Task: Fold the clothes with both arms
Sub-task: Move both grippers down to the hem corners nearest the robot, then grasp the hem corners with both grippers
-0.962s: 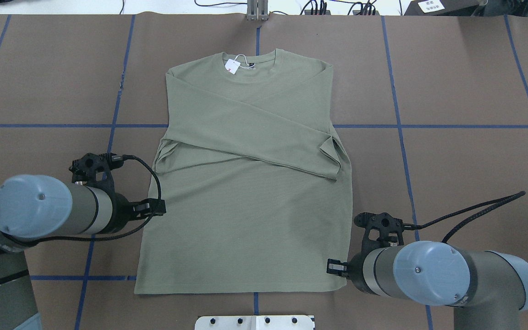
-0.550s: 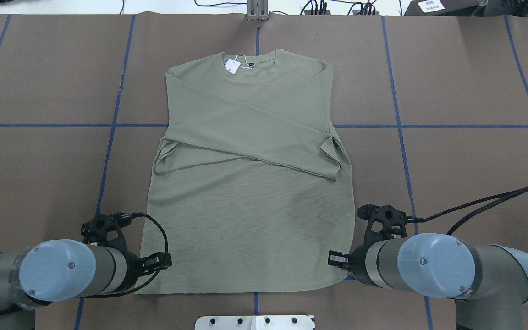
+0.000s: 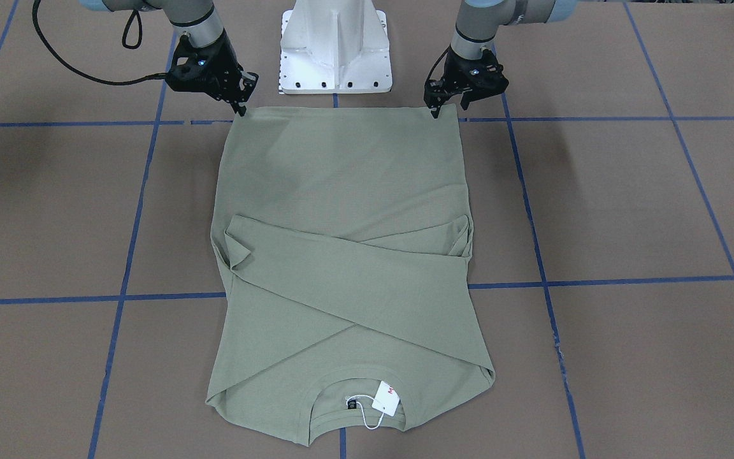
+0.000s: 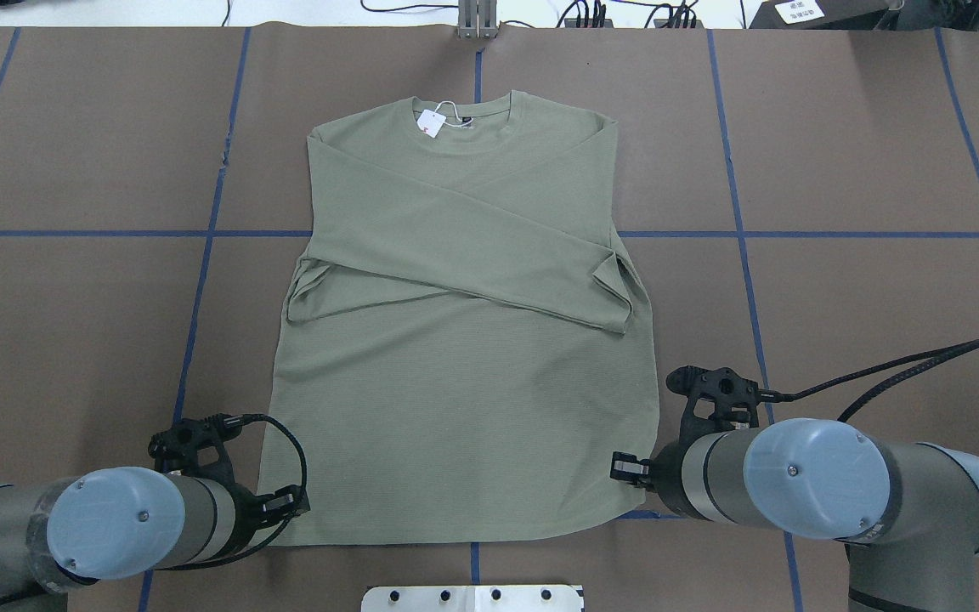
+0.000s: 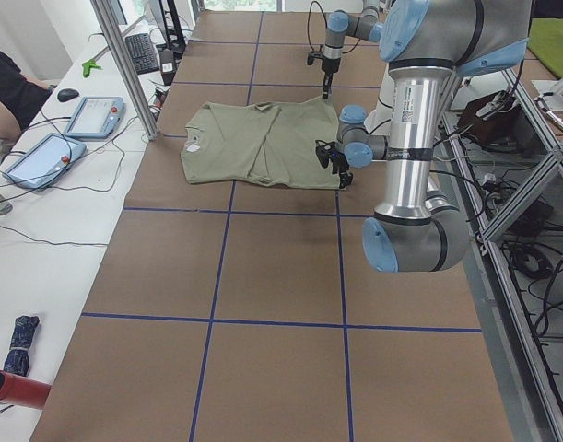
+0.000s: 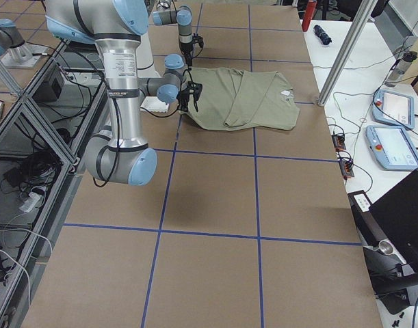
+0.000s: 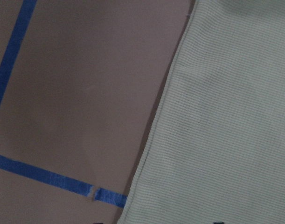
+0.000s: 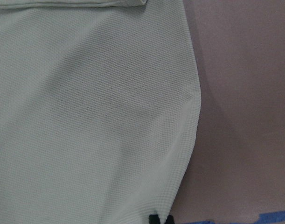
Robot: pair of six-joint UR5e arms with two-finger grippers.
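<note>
- A sage-green long-sleeved shirt lies flat, front up, at the middle of the table, between the two arms.
- Its collar points away from the robot. A white hang tag rests just inside the neckline.
- Both sleeves are folded in across the chest and cross each other there. One cuff ends at each side edge of the body.
- The hem is the edge nearest the robot and runs almost straight. Its corner on the robot's right curves inward and looks slightly gathered.
- The right gripper is at that gathered corner. In its wrist view the jaws are pressed close together on the fabric's edge, grasping the shirt.
- The left gripper sits low at the opposite hem corner. In its wrist view the jaws stand well apart and released, with the shirt's side edge running between them.
- The left arm and the right arm are grey tubes with light-blue caps. Each reaches in from its own side, trailing a black cable.
- The table is covered in brown paper, divided into large squares by blue tape lines.
- A white pedestal base stands just behind the hem, between the two grippers.
- At the far side of the table, a white bench holds two handheld control tablets and loose cables.
</note>
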